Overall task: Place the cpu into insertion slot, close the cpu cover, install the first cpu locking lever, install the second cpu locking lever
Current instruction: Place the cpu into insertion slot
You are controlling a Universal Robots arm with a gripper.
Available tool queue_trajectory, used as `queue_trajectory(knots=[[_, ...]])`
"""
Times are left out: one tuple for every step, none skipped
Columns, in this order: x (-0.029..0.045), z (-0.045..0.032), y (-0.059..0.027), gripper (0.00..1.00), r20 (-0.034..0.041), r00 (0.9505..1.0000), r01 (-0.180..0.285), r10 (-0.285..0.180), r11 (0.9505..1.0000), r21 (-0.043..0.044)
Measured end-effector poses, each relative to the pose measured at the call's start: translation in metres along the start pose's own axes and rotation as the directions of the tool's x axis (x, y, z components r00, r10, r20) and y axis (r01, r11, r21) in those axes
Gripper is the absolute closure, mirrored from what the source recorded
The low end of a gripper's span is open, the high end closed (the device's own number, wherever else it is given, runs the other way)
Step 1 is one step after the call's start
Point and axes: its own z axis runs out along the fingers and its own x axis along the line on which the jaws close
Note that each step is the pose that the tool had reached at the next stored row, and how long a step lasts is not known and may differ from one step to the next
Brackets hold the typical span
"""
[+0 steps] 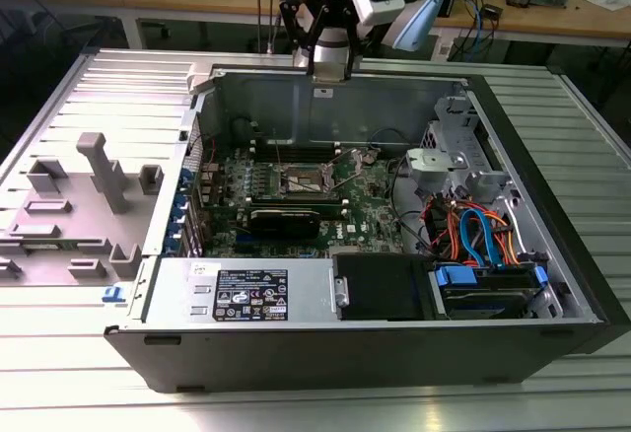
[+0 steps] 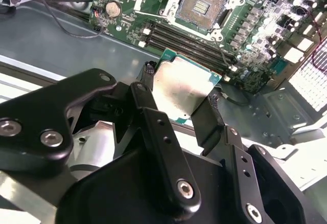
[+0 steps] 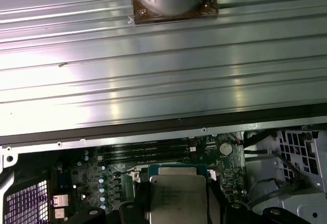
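My gripper (image 1: 331,61) hangs above the far wall of the open computer case (image 1: 552,215). It is shut on the cpu (image 2: 180,93), a flat silver-grey square pinched by two opposite edges between the black fingers (image 2: 153,116). The first wrist view also has the cpu (image 3: 176,199) between the fingers. The insertion slot (image 2: 207,4) lies uncovered on the green board beyond the chip, its grid of contacts showing inside a silver rim. In the exterior view the insertion slot (image 1: 308,181) sits mid-board, below and in front of the gripper. I cannot make out the cpu cover.
Long black memory slots (image 2: 189,45) lie between the chip and the socket. A coin battery (image 2: 112,9) sits on the board. The power supply box (image 1: 246,294), a black drive bay (image 1: 380,284) and orange and blue cables (image 1: 473,230) fill the case's near side. A grey plastic panel (image 1: 89,185) lies at the exterior view's left.
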Motion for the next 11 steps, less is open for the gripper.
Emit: queue_trajectory(knots=[[0.0, 0.0001, 0.0, 0.46, 0.0009, 0.9999, -0.011, 0.011, 0.9999, -0.0002], [0.0, 0.0001, 0.0, 0.46, 0.001, 0.9999, -0.011, 0.011, 0.9999, -0.0003], [0.0, 0.0001, 0.0, 0.46, 0.001, 0.9999, -0.012, 0.012, 0.9999, -0.0003], [0.0, 0.0001, 0.0, 0.46, 0.001, 0.9999, -0.012, 0.012, 0.9999, -0.0003], [0.0, 0.0001, 0.0, 0.46, 0.0011, 0.9999, -0.012, 0.012, 0.9999, -0.0003], [0.0, 0.0001, 0.0, 0.46, 0.0011, 0.9999, -0.012, 0.012, 0.9999, -0.0003], [0.0, 0.0001, 0.0, 0.46, 0.0012, 0.9999, -0.013, 0.013, 0.9999, -0.0003], [0.0, 0.0002, 0.0, 0.46, 0.0016, 0.9999, -0.017, 0.017, 0.9999, -0.0004], [0.0, 0.0003, 0.0, 0.46, 0.0029, 0.9995, -0.033, 0.033, 0.9995, -0.0007], [0.0, 0.0005, -0.0001, 0.46, 0.0042, 0.9989, -0.047, 0.047, 0.9989, -0.0011], [-0.0001, 0.0005, -0.0001, 0.46, 0.0049, 0.9984, -0.056, 0.056, 0.9985, -0.0012]])
